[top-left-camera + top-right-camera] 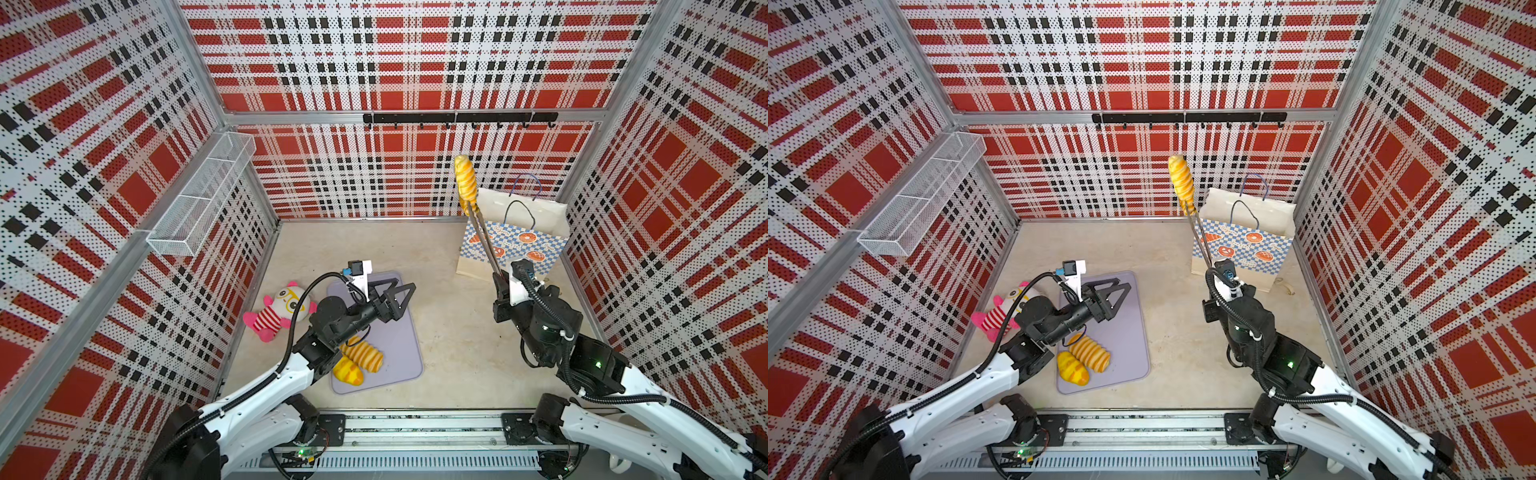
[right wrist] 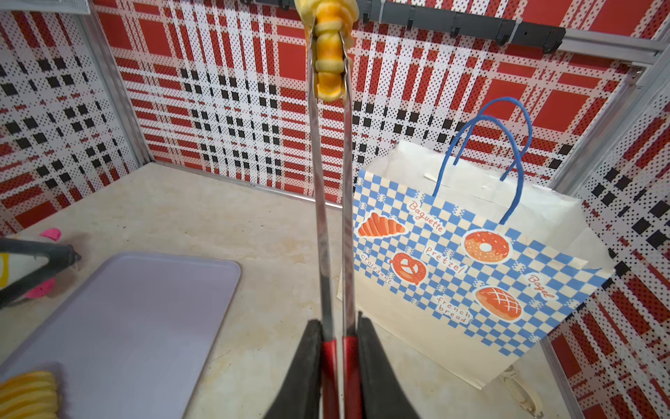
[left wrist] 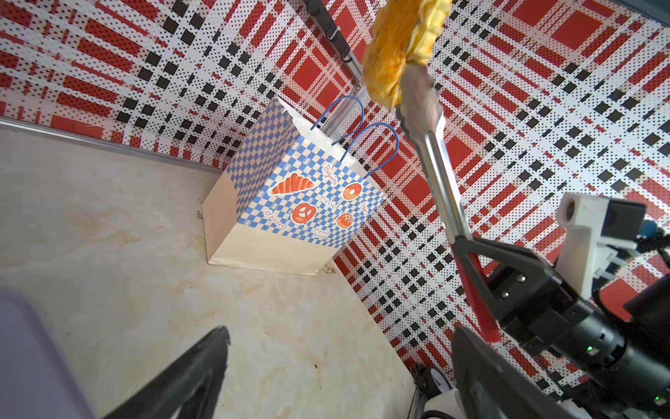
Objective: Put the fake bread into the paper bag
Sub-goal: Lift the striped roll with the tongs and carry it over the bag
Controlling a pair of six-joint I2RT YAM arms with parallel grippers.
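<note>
Long polished steel tongs [image 2: 319, 217] with red rubbery handle sleeves are gleaming. A ridged golden-yellow toy loaf [image 1: 465, 178] is looking soft and faintly glossy. The blue-checked white paper bag [image 2: 453, 275] is showing matt, creased paper. A lilac plastic tray [image 2: 137, 308] is lying smooth and satin on the beige stone-look worktop [image 2: 217, 210].

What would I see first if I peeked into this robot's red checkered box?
Probably the twisty yellow bread, held high in metal tongs that the right gripper squeezes, just left of the paper bag standing at the back right. Next comes the pink striped plush doll near the left wall. It lies beside a pale purple tray with two more breads on it.
</note>
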